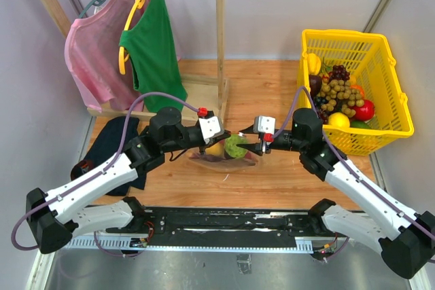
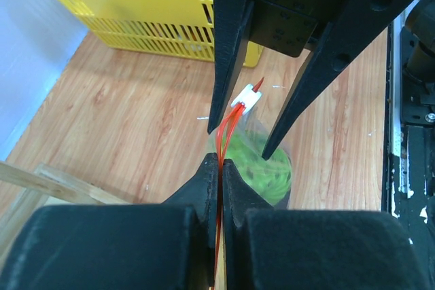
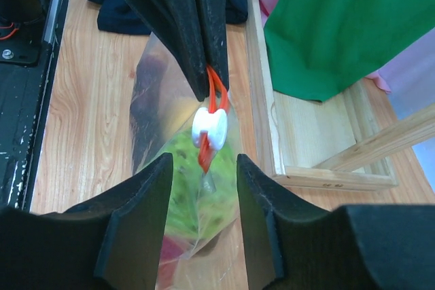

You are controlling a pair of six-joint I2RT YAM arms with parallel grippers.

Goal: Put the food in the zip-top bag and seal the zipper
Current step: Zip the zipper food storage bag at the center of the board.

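Note:
The clear zip-top bag (image 1: 228, 154) hangs between both grippers over the table, with a green bumpy ball (image 1: 236, 146), an orange-yellow fruit (image 1: 215, 149) and something red inside. My left gripper (image 2: 221, 162) is shut on the orange-red zipper (image 2: 225, 134) strip near the bag's right end. In the right wrist view the white slider (image 3: 209, 128) sits on the zipper (image 3: 216, 97) close to my left gripper's closed fingers. My right gripper (image 3: 203, 159) is open, its fingers either side of the slider's end, not touching it. The green ball shows through the bag (image 3: 197, 188).
A yellow basket (image 1: 382, 73) at the right holds grapes, tan balls and other toy fruit. A wooden clothes rack (image 1: 219, 39) with a pink shirt and a green top stands at the back left. A dark cloth (image 1: 112, 142) lies on the left.

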